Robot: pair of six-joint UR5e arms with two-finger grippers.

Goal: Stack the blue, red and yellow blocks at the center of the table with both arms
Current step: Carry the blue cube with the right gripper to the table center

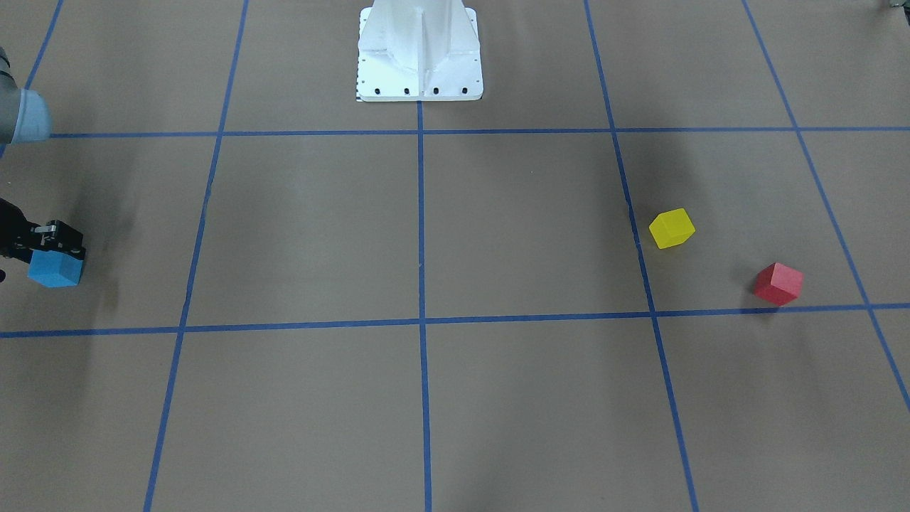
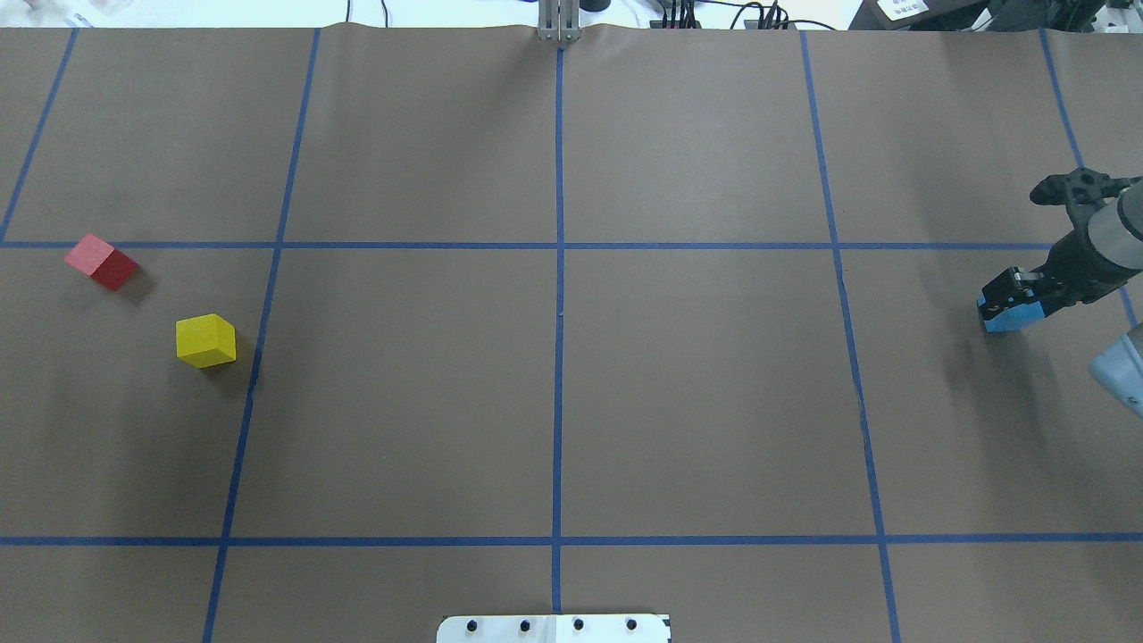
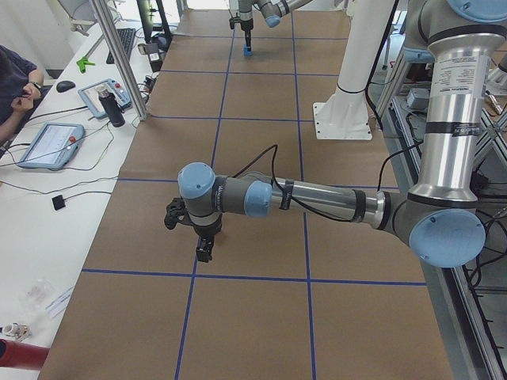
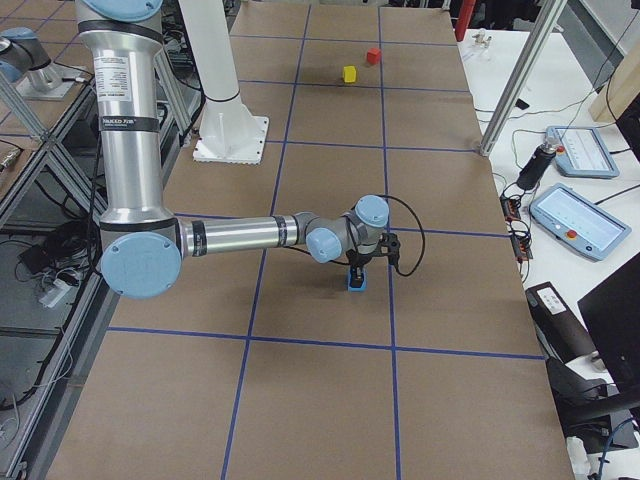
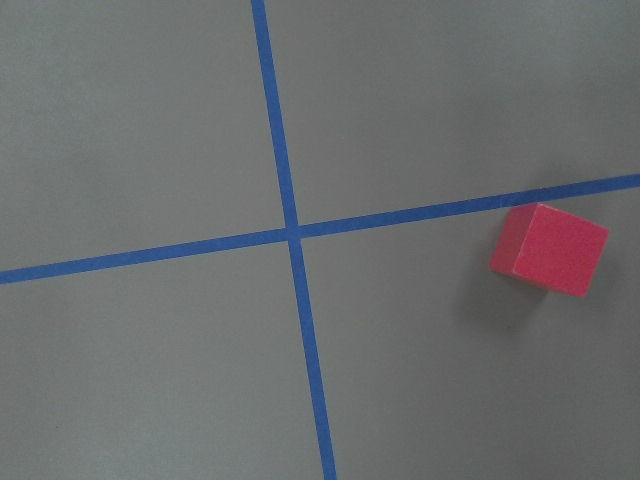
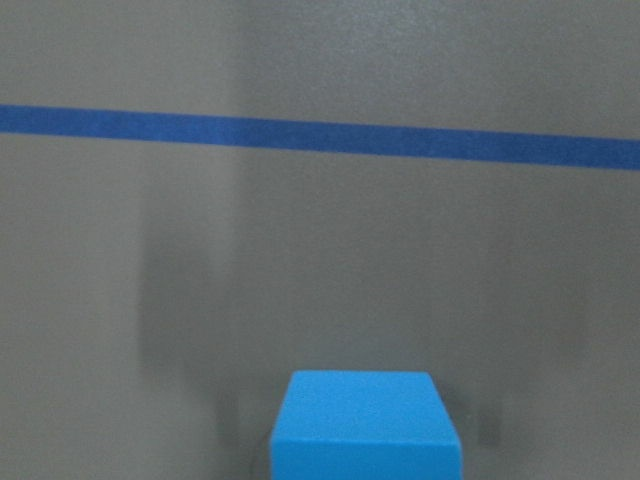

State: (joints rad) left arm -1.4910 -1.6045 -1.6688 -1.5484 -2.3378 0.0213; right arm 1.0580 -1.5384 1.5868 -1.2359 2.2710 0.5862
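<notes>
My right gripper [image 2: 1007,302] is closing around the blue block [image 2: 1011,318] at the table's far right, low over the brown paper. The block also shows in the front view [image 1: 55,270], the right side view [image 4: 355,284] and the right wrist view [image 6: 365,425]. The yellow block [image 2: 206,340] and the red block [image 2: 102,262] lie apart on the far left, both free. The left wrist view shows the red block [image 5: 550,250] beside a tape crossing. My left gripper [image 3: 204,252] shows only in the left side view, so I cannot tell if it is open.
The white robot base [image 1: 419,50] stands at the middle of the robot's edge. Blue tape lines [image 2: 558,295] form a grid on the paper. An operator [image 3: 16,79] and tablets [image 3: 49,144] are at a side bench.
</notes>
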